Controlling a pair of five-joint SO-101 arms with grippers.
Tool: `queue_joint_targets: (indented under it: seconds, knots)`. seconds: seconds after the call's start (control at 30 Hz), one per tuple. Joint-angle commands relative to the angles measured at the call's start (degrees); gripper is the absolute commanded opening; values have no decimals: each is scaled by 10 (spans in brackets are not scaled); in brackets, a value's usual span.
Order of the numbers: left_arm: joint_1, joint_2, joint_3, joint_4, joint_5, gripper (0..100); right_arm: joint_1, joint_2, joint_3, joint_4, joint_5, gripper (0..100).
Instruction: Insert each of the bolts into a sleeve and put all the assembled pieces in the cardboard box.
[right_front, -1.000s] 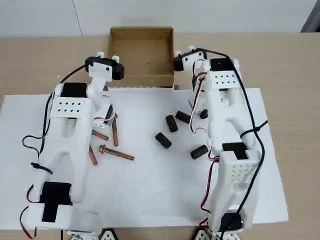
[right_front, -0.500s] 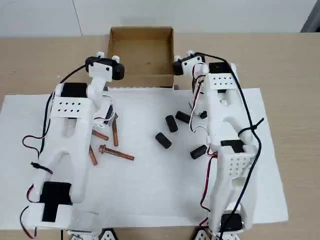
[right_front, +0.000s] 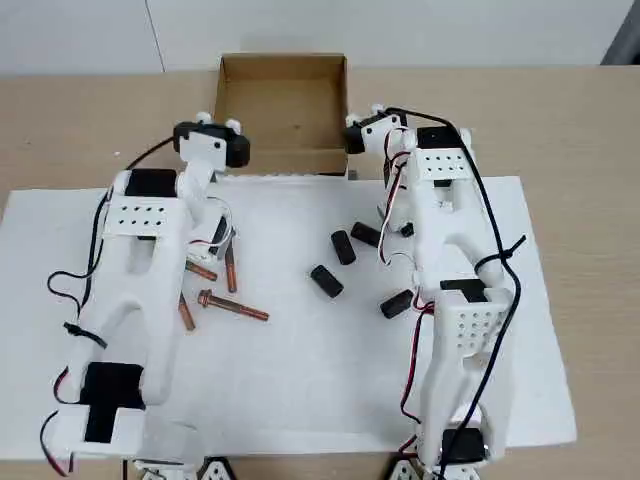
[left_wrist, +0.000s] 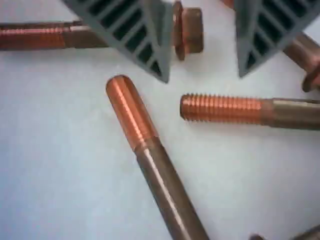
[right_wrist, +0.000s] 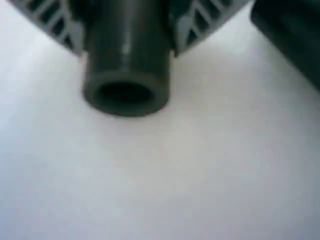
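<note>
Black sleeve (right_wrist: 126, 65) lies lengthwise between right fingers (right_wrist: 50, 22), open end outward.

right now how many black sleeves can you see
5. On the white sheet: centre sleeve, its neighbour sleeve, lower sleeve, and arm-side sleeve beside the right arm. The held sleeve sits in the right gripper. More may hide under the arms.

Bright, even light falls from overhead on the tabletop (right_front: 580, 120). The white sheet (right_front: 300, 380) shows no glare, and the arms (right_front: 140, 260) cast only faint, soft shadows close beneath them. The bolts (left_wrist: 150, 165) carry a mild coppery sheen. The sleeve (right_wrist: 125, 55) throws a pale shadow, seemingly diffuse, and its bore is dark.
</note>
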Motion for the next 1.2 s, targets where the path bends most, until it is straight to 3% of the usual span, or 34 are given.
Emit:
queue_joint_targets:
  seconds: [0.0, 0.37, 0.6, 0.73, 1.0, 1.17]
  knots:
    - [2, -3, 4, 2, 3, 87, -4, 23, 3, -9, 11, 13]
    - [3, -7, 2, 4, 3, 87, -8, -63, -52, 73, 4, 4]
    - [4, -5, -27, 15, 1, 87, -4, -159, -66, 143, -46, 3]
    - [3, 16, -77, 33, -23, 87, -3, -227, -11, 143, -55, 3]
    - [2, 182, -299, 163, -21, 86, 32, -323, 111, 143, -59, 3]
    - [1, 259, -385, 170, 54, 86, 73, -372, 176, 141, -59, 3]
